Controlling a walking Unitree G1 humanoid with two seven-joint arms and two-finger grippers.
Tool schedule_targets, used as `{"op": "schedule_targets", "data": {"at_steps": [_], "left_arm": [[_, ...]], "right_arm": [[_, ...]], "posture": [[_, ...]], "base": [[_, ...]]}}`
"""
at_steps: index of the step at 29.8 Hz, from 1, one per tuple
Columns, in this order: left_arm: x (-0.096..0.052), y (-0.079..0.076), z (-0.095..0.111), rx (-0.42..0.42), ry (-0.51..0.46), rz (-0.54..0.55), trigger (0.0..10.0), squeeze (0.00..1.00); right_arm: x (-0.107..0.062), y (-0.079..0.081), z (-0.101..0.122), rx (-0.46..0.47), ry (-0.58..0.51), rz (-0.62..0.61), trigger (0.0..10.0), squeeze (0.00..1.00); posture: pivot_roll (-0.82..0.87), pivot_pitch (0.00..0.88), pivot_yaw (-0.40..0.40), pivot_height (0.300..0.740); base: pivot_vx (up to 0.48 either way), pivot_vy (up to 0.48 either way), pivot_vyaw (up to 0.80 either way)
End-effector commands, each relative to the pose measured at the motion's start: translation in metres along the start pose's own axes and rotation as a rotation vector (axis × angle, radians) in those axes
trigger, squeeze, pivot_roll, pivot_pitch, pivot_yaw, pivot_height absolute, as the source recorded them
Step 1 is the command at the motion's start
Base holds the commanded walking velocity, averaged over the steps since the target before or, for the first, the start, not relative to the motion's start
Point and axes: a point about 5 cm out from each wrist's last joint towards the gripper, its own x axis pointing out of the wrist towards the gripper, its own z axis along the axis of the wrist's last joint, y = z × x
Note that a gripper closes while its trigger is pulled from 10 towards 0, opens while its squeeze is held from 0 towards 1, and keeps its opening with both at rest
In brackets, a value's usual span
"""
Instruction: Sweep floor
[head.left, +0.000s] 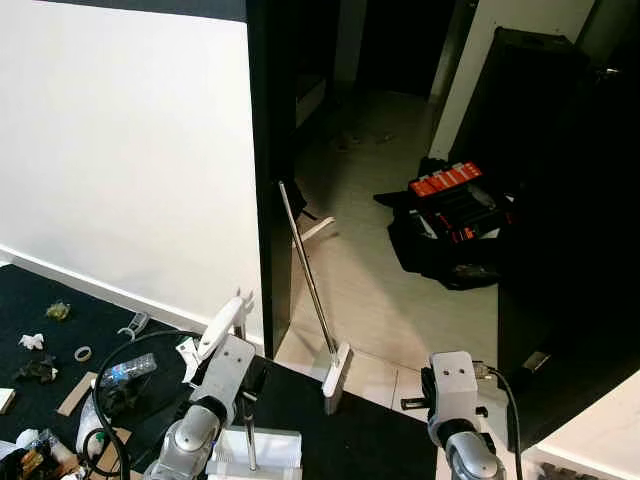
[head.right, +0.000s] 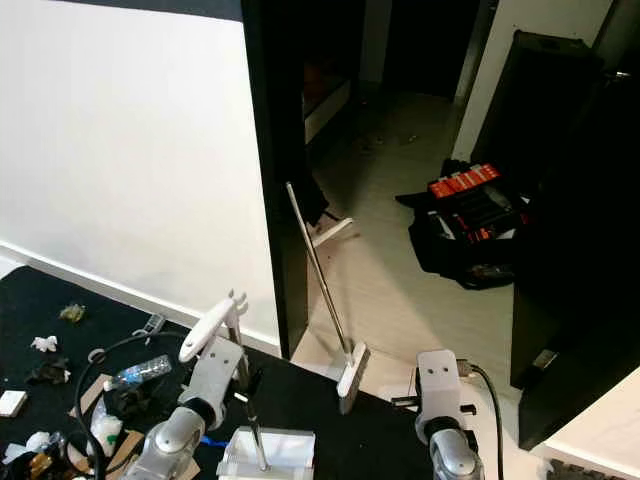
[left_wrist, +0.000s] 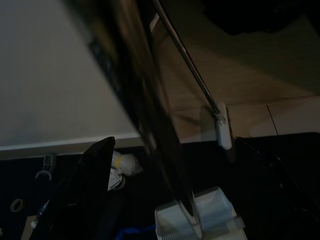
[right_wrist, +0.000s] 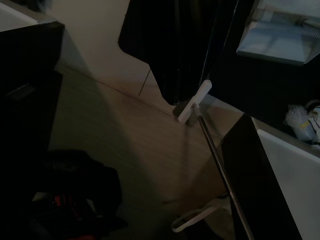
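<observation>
From my remote station I see a silver-handled broom with a white head (head.left: 337, 375) leaning against the edge of a tall black door frame (head.left: 270, 180), its head resting where the pale tile floor (head.left: 400, 290) meets a black mat (head.left: 340, 430). The left gripper (head.left: 238, 305) is raised in front of the white wall (head.left: 120, 150), near the frame and apart from the broom; I cannot tell how its fingers stand. The right arm (head.left: 455, 400) sits low near the mat's edge, and I cannot tell its gripper's state either. A white dustpan with an upright handle (head.left: 255, 450) stands on the mat between the arms. Scraps of litter (head.left: 40, 345) and a clear plastic bottle (head.left: 128, 370) lie on the mat to the left. A black open bag with red contents (head.left: 455, 215) lies on the tiles beyond.
</observation>
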Motion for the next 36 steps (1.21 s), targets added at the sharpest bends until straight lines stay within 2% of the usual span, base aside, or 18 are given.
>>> {"op": "schedule_targets", "data": {"at_steps": [1,3,10,11,12,14,15,17,18,22,23,34,35,36], "left_arm": [[-0.002,0.002,-0.004,0.021,0.016,-0.002,9.1,0.00],[0.000,0.002,-0.002,0.026,0.009,-0.002,9.2,0.00],[0.006,0.004,0.005,0.033,0.001,0.011,8.5,0.00],[0.008,0.006,0.007,0.046,0.001,0.027,7.1,0.00],[0.009,0.007,0.007,0.054,0.001,0.033,6.4,0.00],[0.009,0.007,0.008,0.060,0.000,0.037,6.4,0.00],[0.009,0.008,0.008,0.065,0.001,0.041,4.9,0.00],[0.010,0.011,0.009,0.082,0.007,0.054,1.0,0.00],[0.010,0.011,0.009,0.084,0.008,0.057,0.5,0.00],[0.010,0.012,0.009,0.084,0.008,0.058,0.5,0.00],[0.010,0.012,0.009,0.086,0.007,0.060,0.0,0.00],[0.014,0.018,0.018,0.065,-0.038,0.093,0.0,0.00],[0.012,0.021,0.017,0.046,-0.043,0.119,10.0,0.00],[0.011,0.021,0.017,0.040,-0.042,0.127,10.0,0.00]], "right_arm": [[-0.005,-0.002,-0.007,0.002,0.032,-0.002,10.0,0.00],[-0.006,-0.002,-0.008,0.001,0.030,0.000,10.0,0.00],[-0.008,-0.005,-0.007,-0.003,0.025,0.000,10.0,0.00],[-0.009,-0.006,-0.007,-0.007,0.024,-0.002,10.0,0.00],[-0.010,-0.007,-0.007,-0.008,0.024,-0.003,10.0,0.00],[-0.010,-0.007,-0.007,-0.008,0.024,-0.003,10.0,0.00],[-0.010,-0.008,-0.007,-0.009,0.024,-0.005,10.0,0.00],[-0.011,-0.010,-0.008,-0.012,0.024,-0.007,10.0,0.00],[-0.011,-0.010,-0.008,-0.012,0.024,-0.008,10.0,0.00],[-0.011,-0.010,-0.008,-0.012,0.024,-0.008,10.0,0.00],[-0.011,-0.010,-0.008,-0.012,0.024,-0.009,10.0,0.00],[-0.007,-0.007,-0.004,-0.001,0.024,-0.008,10.0,0.00],[-0.005,-0.006,-0.003,0.001,0.023,-0.010,10.0,0.00],[-0.005,-0.006,-0.002,0.001,0.023,-0.010,10.0,0.00]], "posture": [[-0.08,0.218,-0.044,0.740],[-0.08,0.223,-0.043,0.740],[-0.10,0.239,-0.052,0.740],[-0.11,0.245,-0.056,0.740],[-0.11,0.245,-0.056,0.740],[-0.11,0.245,-0.056,0.740],[-0.12,0.248,-0.059,0.740],[-0.12,0.248,-0.059,0.740],[-0.12,0.248,-0.059,0.740],[-0.12,0.248,-0.059,0.740],[-0.12,0.246,-0.058,0.740],[-0.11,0.224,-0.049,0.740],[-0.10,0.215,-0.044,0.740],[-0.10,0.213,-0.043,0.740]], "base": [[0.000,0.000,0.00],[0.000,0.000,0.00],[0.000,0.000,0.00],[0.000,0.000,0.00],[0.000,0.000,0.00],[0.000,0.000,0.00],[0.000,0.000,0.00],[0.000,0.000,0.00],[0.000,0.000,0.00],[0.000,0.000,0.00],[0.000,0.000,0.00],[0.000,0.000,0.00],[0.000,0.000,0.00],[0.000,0.000,0.00]]}}
